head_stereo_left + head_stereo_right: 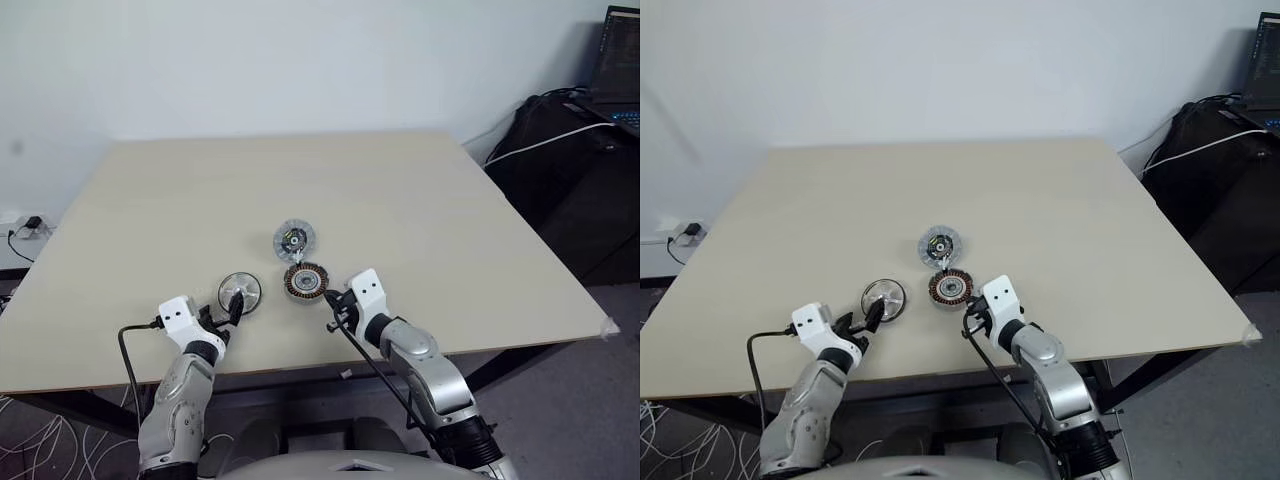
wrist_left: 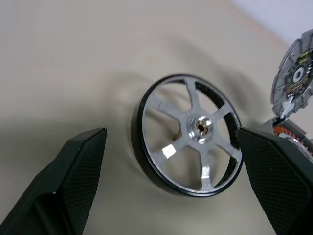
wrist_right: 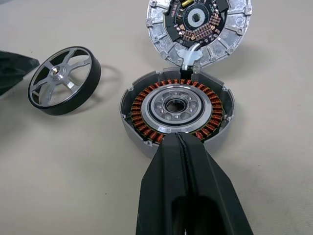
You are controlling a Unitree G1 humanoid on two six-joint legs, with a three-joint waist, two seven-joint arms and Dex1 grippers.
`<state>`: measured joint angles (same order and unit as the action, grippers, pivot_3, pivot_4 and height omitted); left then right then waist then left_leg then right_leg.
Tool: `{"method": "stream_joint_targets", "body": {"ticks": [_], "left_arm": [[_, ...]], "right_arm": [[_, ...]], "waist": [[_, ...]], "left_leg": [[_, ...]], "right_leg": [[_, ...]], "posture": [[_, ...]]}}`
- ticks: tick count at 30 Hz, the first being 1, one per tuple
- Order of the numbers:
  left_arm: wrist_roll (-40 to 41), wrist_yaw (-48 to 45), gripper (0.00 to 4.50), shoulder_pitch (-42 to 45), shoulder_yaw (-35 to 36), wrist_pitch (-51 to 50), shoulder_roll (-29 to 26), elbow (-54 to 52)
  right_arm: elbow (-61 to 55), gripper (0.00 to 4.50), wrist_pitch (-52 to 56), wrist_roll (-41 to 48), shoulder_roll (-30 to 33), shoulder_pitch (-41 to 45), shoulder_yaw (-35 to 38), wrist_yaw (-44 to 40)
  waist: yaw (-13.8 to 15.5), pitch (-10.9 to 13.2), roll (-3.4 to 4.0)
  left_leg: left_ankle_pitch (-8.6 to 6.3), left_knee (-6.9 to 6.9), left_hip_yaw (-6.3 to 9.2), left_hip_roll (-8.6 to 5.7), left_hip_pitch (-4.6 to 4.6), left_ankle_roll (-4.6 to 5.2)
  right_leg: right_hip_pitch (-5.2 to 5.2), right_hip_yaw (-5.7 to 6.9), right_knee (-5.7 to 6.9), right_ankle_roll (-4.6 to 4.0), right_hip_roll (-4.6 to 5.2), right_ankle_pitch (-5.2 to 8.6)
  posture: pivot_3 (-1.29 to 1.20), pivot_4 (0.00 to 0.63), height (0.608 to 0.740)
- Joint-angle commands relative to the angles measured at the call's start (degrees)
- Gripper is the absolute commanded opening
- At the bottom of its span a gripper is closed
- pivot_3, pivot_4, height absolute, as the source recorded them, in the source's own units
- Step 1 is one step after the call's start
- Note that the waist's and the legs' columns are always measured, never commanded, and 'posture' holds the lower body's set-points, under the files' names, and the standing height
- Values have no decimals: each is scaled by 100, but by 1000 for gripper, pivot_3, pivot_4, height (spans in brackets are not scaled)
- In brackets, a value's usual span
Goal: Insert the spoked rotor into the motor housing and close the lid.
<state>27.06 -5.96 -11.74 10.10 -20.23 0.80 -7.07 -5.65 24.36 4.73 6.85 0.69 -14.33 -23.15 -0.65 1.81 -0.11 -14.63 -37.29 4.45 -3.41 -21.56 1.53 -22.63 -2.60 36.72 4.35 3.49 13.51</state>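
The spoked rotor (image 2: 188,134), a shiny silver wheel with a dark rim, lies tilted on the table near its front edge. My left gripper (image 1: 224,313) stands open just in front of it, one finger (image 2: 73,181) on each side, neither touching it. To the rotor's right sits the motor housing (image 3: 177,110), its copper windings ringing a hollow middle. The lid (image 3: 198,24) lies beyond it with its dark inner face up, touching the housing's far rim. My right gripper (image 3: 180,139) is shut and empty, its tip at the housing's near rim.
The beige table (image 1: 450,210) stretches wide behind and beside the parts. A black bag with a white cable (image 1: 560,150) and a laptop (image 1: 620,60) stand off its right side. Cables and a wall socket (image 1: 30,228) lie off its left.
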Motion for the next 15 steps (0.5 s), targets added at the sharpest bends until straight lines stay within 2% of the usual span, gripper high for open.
{"method": "stream_joint_targets", "body": {"ticks": [1, 15], "left_arm": [[110, 157, 4500, 130, 56, -244, 54, -187], [767, -82, 4500, 203, 69, -980, 215, -373]], "right_arm": [[-285, 17, -11, 72, -24, 61, 80, 66], [-309, 17, 34, 120, -61, 29, 11, 105]], "waist": [[2, 0, 0], [7, 0, 0]], "left_leg": [[0, 0, 0, 0, 0, 0], [0, 0, 0, -2, 0, -2]], "right_leg": [[0, 0, 0, 0, 0, 0], [3, 0, -3, 0, 2, 0]], "posture": [[0, 0, 740], [0, 0, 740]]}}
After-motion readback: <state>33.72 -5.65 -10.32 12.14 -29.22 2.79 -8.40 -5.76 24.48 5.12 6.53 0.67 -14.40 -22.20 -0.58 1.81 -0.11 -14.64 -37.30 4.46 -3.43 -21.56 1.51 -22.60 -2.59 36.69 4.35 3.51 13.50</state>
